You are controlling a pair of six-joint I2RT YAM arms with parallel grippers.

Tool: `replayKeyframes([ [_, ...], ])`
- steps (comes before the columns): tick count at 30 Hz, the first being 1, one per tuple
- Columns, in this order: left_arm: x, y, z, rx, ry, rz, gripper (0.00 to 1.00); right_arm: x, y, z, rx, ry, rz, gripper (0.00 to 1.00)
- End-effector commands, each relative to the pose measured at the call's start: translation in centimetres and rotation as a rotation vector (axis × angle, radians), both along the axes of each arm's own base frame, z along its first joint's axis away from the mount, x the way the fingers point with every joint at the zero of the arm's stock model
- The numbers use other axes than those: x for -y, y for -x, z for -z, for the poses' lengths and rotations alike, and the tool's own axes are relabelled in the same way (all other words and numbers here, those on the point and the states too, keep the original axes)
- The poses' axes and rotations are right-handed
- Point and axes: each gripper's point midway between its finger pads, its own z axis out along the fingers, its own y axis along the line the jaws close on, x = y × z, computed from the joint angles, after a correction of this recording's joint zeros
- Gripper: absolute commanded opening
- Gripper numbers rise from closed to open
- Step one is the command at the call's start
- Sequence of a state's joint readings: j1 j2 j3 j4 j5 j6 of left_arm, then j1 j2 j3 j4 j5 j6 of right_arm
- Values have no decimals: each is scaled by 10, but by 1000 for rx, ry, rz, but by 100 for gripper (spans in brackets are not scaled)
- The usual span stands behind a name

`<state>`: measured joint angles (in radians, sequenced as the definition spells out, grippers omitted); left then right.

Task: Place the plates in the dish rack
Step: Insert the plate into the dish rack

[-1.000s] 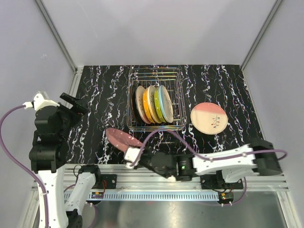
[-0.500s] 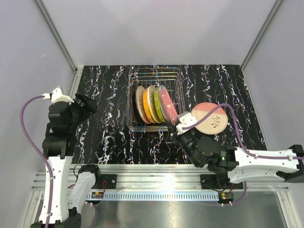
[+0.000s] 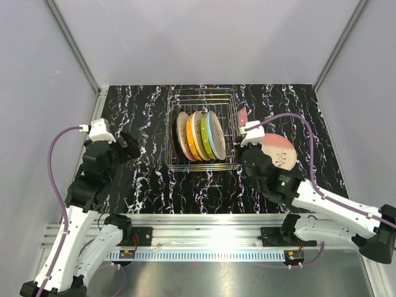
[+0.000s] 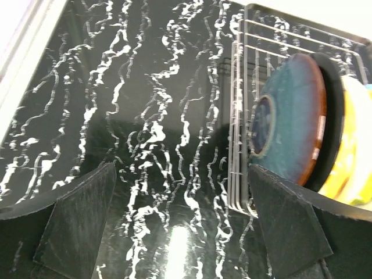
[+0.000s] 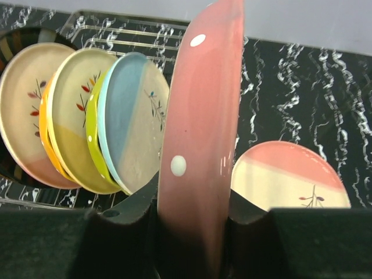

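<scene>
The dish rack (image 3: 204, 99) stands mid-table with several plates upright in its slots: a dark teal one with a brown rim at the left end, then black, then cream, orange, yellow-green and light blue (image 3: 216, 136). My right gripper (image 3: 243, 125) is shut on a pink white-dotted plate (image 5: 203, 116), held on edge just right of the rack and beside the light blue plate (image 5: 131, 116). A pink and cream plate (image 3: 281, 154) lies flat on the table to the right. Left of the rack, my left gripper (image 3: 127, 146) hangs open and empty; its wrist view shows the rack (image 4: 238, 116) and the teal plate's back (image 4: 290, 116).
The table is black marble-patterned (image 3: 148, 179) with white walls on three sides. The metal rail with the arm bases (image 3: 204, 238) runs along the near edge. My right arm partly covers the flat plate.
My right arm carried the pink dotted plate from the near left, past the rack's front, to the rack's right side. The left arm shifted right toward the rack and its jaws widened.
</scene>
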<state>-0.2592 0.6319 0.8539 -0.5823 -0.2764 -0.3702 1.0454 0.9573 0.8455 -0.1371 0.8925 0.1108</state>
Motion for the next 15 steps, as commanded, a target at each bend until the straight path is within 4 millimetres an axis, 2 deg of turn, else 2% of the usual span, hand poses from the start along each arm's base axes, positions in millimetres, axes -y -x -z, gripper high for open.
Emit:
replayKeyframes([
  [1,-9,-12,-9,44,-55,-43,99,-20,-19,-44,45,-208,-37,0],
  [6,-12,-14,-1,3,-70,-68,99,-33,-44,-28,-3,-239,-69,0],
  [7,-13,-12,0,6,-69,-69,99,-39,-47,-37,13,-268,-95,0],
  [9,-11,-11,-2,17,-69,-58,99,-41,-56,-37,13,-271,-103,0],
  [10,-10,-10,-2,23,-69,-53,99,-50,-59,-34,-2,-268,-143,0],
  [15,-7,-7,-3,39,-79,-44,99,-62,-73,-36,5,-246,-167,0],
])
